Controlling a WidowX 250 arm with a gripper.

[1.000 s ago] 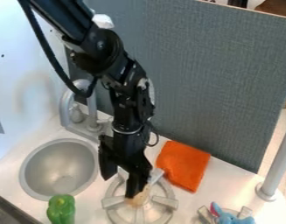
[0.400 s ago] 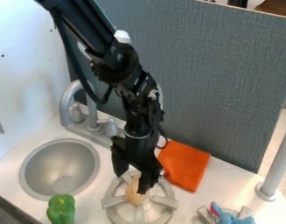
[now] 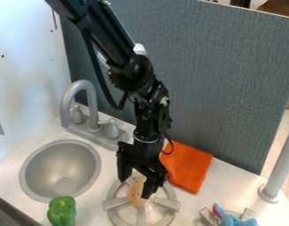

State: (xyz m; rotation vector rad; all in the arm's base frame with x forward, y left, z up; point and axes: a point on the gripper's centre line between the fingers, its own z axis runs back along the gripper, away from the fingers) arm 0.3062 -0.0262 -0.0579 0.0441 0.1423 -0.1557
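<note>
- While we count our clock from the stove burner (image 3: 141,212), the gray panel (image 3: 223,84) rises from 12 toward 2 o'clock.
- We see the black arm (image 3: 130,70) slanting in from between 11 and 12.
- At 10 o'clock we find the round metal sink (image 3: 59,171), with the gray faucet (image 3: 91,110) at 11.
- We spot the orange cloth (image 3: 186,167) between 1 and 2.
- Over the burner hangs the gripper (image 3: 135,189) — its fingers spread apart, on either side of the tan piece.
- At 9 o'clock we have the green pepper (image 3: 62,212).
- The tan piece (image 3: 135,194) lies on the burner — we cannot tell if the fingers touch it.
</note>
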